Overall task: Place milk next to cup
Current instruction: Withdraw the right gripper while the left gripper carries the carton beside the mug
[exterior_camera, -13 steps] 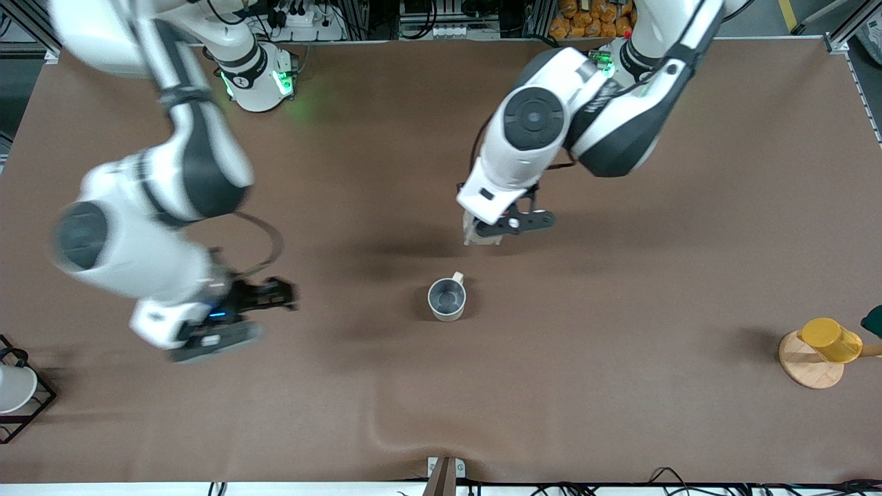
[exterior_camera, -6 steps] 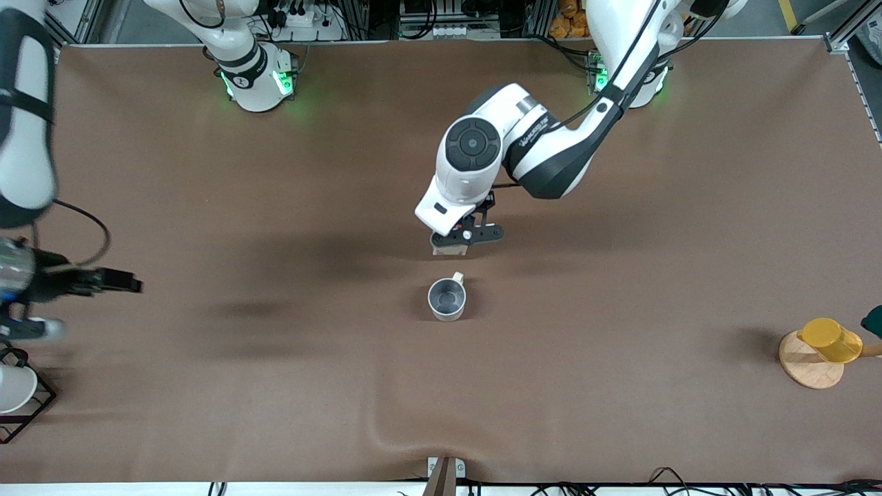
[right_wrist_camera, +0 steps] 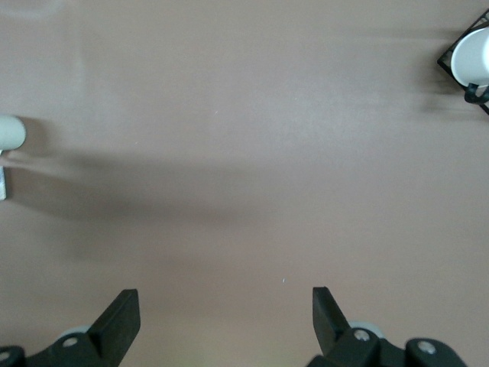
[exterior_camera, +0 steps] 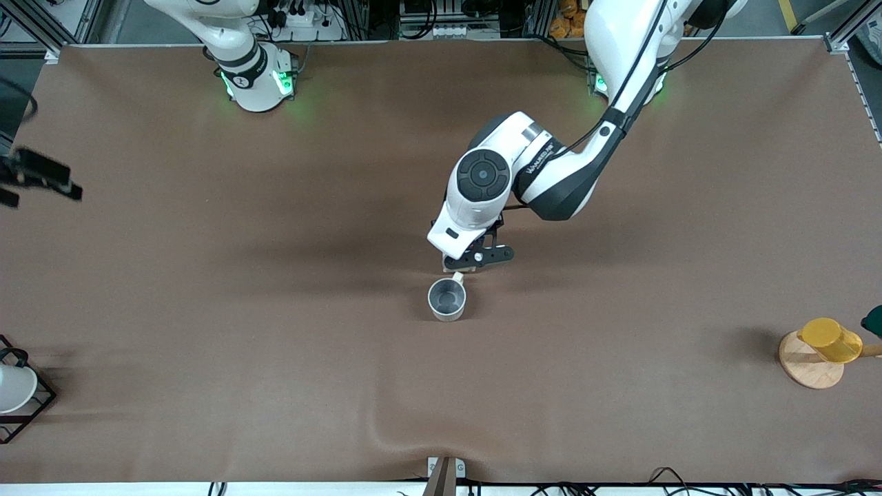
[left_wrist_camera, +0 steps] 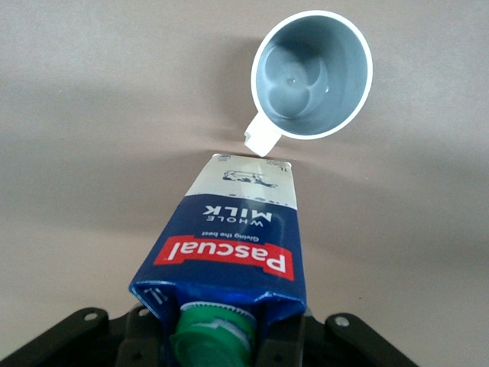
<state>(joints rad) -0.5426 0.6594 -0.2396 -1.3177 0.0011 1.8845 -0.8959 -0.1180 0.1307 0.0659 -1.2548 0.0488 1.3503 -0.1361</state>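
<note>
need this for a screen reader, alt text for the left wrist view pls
The left gripper holds a dark blue milk carton by its green-capped top, above the brown table. The carton's base points at the handle of an empty off-white mug.

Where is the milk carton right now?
The milk carton is held in the left end effector at mid-table, just above the table beside the mug's handle, on the side away from the front camera.

A brown table (exterior_camera: 275,386) carries a mug (exterior_camera: 447,300) mid-table, a wire rack (exterior_camera: 21,406) and a wooden disc (exterior_camera: 806,368) at opposite ends.
</note>
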